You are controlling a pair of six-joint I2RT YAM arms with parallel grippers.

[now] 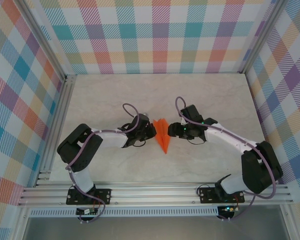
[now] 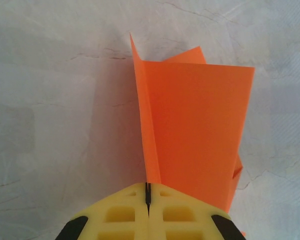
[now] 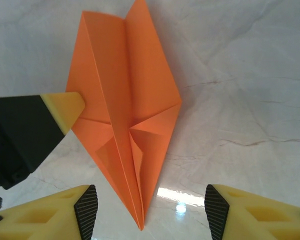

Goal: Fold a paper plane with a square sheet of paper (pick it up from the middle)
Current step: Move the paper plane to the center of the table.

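Orange plane [image 1: 161,134] on marble table [image 1: 105,100], between left gripper [image 1: 151,133] and right gripper [image 1: 173,130]. Left wrist: left gripper [image 2: 147,200] clamped tight on plane's [image 2: 195,130] upright fold. Right wrist: right gripper [image 3: 152,202] spread apart, fingers either side of plane's [image 3: 125,110] nose.

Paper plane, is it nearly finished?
Nearly. Done: the orange paper plane already has a pointed nose, a centre ridge and two wings, and it lies on the table. In hand: the left fingers pinch one upright flap; the right fingers stand open either side of the nose. Left: probably pressing the last creases and letting go.
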